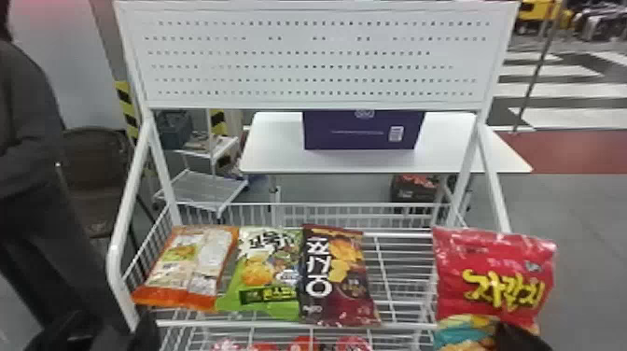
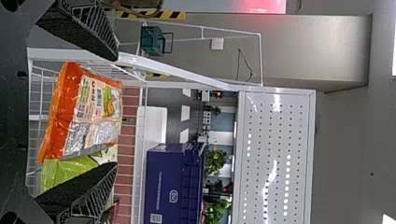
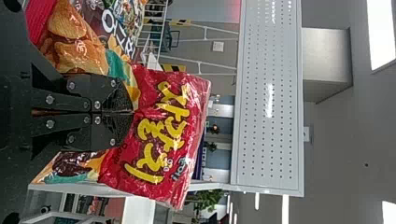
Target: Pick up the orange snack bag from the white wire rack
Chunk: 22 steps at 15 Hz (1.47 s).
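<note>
The orange snack bag (image 1: 186, 270) lies at the left end of the white wire rack (image 1: 298, 324), beside a green bag (image 1: 261, 275). My left gripper (image 1: 113, 329) is at the rack's front left corner, nearer the camera than the orange bag. In the left wrist view, the left gripper (image 2: 116, 112) has its fingers wide apart, with the orange bag (image 2: 95, 112) beyond them and untouched. At the rack's right end, my right gripper (image 1: 515, 333) is shut on a red snack bag (image 1: 494, 275); the right wrist view has the right gripper (image 3: 134, 112) pinching the red bag (image 3: 163, 135).
A dark maroon bag (image 1: 338, 275) lies right of the green one. White posts (image 1: 123, 224) rise at the rack's sides to a perforated panel (image 1: 317, 60). Behind stand a white table (image 1: 275, 144) and a purple box (image 1: 359, 133). More red packs (image 1: 303, 345) sit on a lower level.
</note>
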Tool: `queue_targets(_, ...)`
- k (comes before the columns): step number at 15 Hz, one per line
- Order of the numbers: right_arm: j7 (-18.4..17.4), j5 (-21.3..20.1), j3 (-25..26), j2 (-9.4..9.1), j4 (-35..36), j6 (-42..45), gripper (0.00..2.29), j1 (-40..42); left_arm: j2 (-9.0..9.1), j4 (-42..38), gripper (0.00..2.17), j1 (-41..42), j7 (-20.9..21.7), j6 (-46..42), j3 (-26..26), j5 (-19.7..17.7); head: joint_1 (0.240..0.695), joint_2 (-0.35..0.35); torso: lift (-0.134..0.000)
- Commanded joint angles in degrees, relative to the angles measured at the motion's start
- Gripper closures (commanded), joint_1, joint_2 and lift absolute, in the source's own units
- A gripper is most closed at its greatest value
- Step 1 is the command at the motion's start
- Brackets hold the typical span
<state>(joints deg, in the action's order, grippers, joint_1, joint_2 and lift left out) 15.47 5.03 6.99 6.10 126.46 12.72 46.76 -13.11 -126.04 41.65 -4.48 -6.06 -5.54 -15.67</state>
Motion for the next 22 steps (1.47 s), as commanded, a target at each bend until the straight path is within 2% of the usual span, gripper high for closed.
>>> queue_targets(1, -0.17, 0.33, -0.05, -0.04, 0.10, -0.03, 2.22, 0.17, -0.25, -0.09, 0.09, 0.18, 0.00, -0.13, 0.00, 0.02, 0.499, 0.000, 0.000)
queue_targets(8, 0.00, 0.86, 0.56, 0.05, -0.34, -0.03, 2.22, 0.17, -0.17, 0.00, 0.09, 0.36, 0.00, -0.13, 0.00, 0.11, 0.499, 0.000, 0.000)
queue_targets(11, -0.08, 0.95, 0.92, 0.05, -0.43, -0.03, 2.22, 0.35, -0.17, 1.32, 0.09, -1.13, 0.09, 0.05, 1.32, 1.43, 0.499, 0.000, 0.000)
queue_targets(16, 0.00, 0.86, 0.48, -0.39, -0.25, 0.15, 2.22, 0.43, -0.52, 10.81, 0.15, -15.90, 0.09, 7.25, 8.70, 5.03, 0.499, 0.000, 0.000)
queue_targets(20, 0.09, 0.77, -0.05, -0.48, 0.10, 0.15, 2.22, 0.70, -0.34, 23.47, 0.15, -29.79, -0.62, 13.40, 11.87, 4.33, 0.499, 0.000, 0.000)
queue_targets(22, 0.18, 0.77, -0.05, -0.48, 0.27, 0.15, 2.22, 0.87, -0.25, 27.95, 0.15, -33.57, -0.70, 14.11, 12.22, 4.15, 0.499, 0.000, 0.000)
